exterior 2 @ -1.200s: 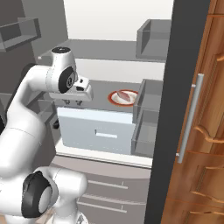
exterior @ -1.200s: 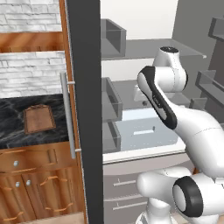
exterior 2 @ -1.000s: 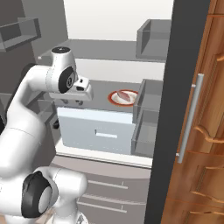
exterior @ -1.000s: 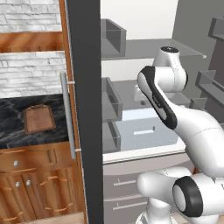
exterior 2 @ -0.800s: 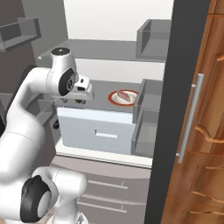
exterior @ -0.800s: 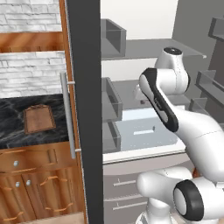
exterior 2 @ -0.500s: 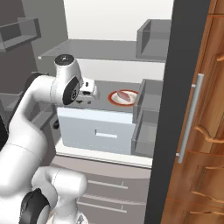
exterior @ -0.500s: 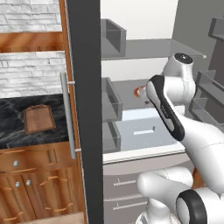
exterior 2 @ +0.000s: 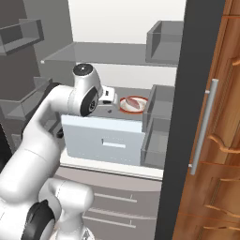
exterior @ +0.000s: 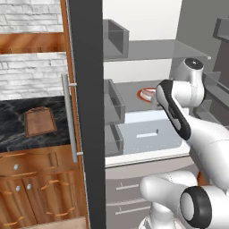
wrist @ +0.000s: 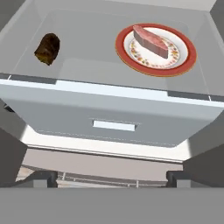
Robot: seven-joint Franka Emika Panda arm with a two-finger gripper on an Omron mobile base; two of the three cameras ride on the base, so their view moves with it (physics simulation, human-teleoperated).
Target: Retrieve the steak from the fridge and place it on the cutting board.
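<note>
Seemingly spread gripper point(wrist: 111, 177) above steak point(wrist: 150, 41).

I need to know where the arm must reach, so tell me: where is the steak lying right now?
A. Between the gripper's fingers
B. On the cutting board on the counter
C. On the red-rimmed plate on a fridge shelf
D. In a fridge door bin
C. The steak lies on the red-rimmed plate inside the fridge, while the cutting board sits bare on the counter.
</note>
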